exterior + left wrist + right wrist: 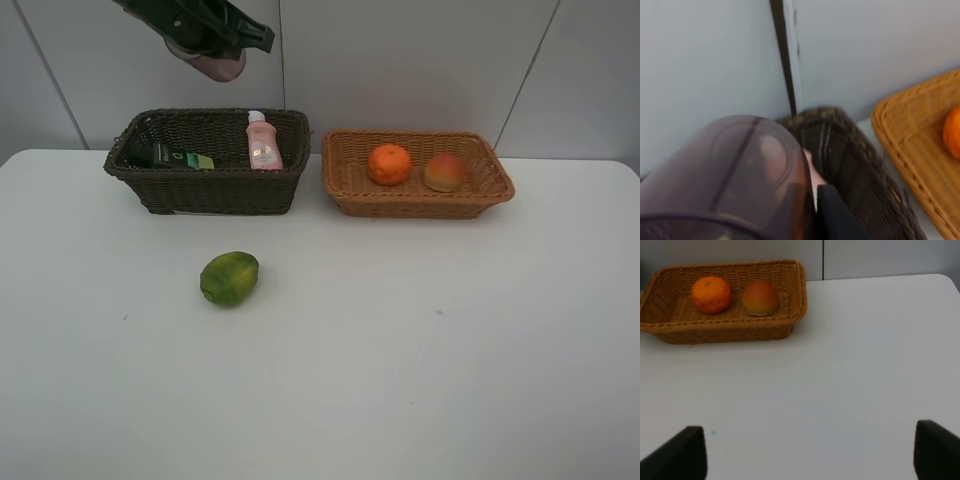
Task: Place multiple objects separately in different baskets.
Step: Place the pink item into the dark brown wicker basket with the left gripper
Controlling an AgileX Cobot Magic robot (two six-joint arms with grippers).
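My left gripper (212,35) hangs above the back of the dark brown basket (220,190), shut on the translucent mauve cup (208,62). In the left wrist view the cup (725,175) fills the foreground over that basket (855,160). A pink white-capped bottle (263,142) and a dark package with a green label are inside it. The light tan basket (420,205) holds an orange (389,164) and a peach-like fruit (445,172). A green fruit (229,278) lies on the table in front of the dark basket. My right gripper (810,455) is open and empty over bare table, some way from the tan basket (720,332).
The white table (400,350) stretches wide in front of both baskets. A grey panelled wall (420,60) stands right behind them. The two baskets sit side by side with a narrow gap between them.
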